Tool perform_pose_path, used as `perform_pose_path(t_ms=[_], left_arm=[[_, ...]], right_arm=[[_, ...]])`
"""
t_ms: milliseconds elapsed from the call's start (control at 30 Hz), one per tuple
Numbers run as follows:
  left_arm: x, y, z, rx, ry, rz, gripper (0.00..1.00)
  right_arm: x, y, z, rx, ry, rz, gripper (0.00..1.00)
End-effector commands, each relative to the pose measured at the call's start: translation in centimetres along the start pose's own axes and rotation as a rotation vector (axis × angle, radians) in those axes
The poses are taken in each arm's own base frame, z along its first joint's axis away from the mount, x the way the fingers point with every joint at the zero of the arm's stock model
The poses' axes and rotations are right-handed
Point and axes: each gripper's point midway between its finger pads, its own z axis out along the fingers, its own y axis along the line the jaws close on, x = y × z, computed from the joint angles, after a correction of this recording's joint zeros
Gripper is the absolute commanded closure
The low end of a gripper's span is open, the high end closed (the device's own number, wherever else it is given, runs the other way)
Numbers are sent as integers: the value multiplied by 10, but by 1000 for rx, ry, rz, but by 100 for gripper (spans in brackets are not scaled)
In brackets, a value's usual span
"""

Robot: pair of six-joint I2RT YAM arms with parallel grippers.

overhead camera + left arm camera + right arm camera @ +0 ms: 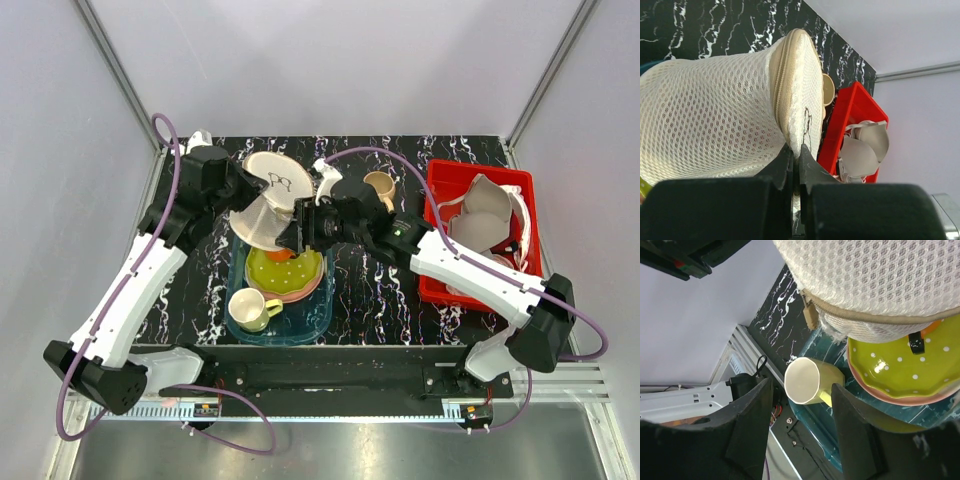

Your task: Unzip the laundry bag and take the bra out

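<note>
Left gripper (795, 155) clenched on the laundry bag (715, 110) rim, holding it tilted over the green plate (890, 370). Right gripper (802, 388) half open under the zipper pull (811, 316). Mid-unzip, I judge: next, pinch the pull and drag it round. Orange object (935, 326) seems to peek out below.

yellow mug (250, 310), green plate (302, 268) — on teal tray (312, 316)

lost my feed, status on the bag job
Left tool shut on laundry bag rim. Right tool open, near zipper pull. Green plate and mug underneath.
</note>
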Motion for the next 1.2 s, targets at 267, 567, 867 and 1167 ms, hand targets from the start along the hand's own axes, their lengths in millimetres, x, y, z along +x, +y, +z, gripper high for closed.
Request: perform_pose_path(t_ms=[267, 567, 867, 1167], left_arm=[[-20, -11, -7, -46, -63, 14, 100], [-24, -11, -10, -61, -77, 45, 100], [-29, -25, -26, -3, -57, 146, 100], [-15, -32, -21, 21, 22, 153, 100]], right_arm=[[-48, 46, -1, -125, -131, -20, 40], [-52, 48, 12, -131, -108, -69, 42], [-45, 40, 23, -105, -74, -118, 39], [-43, 41, 28, -134, -75, -123, 38]])
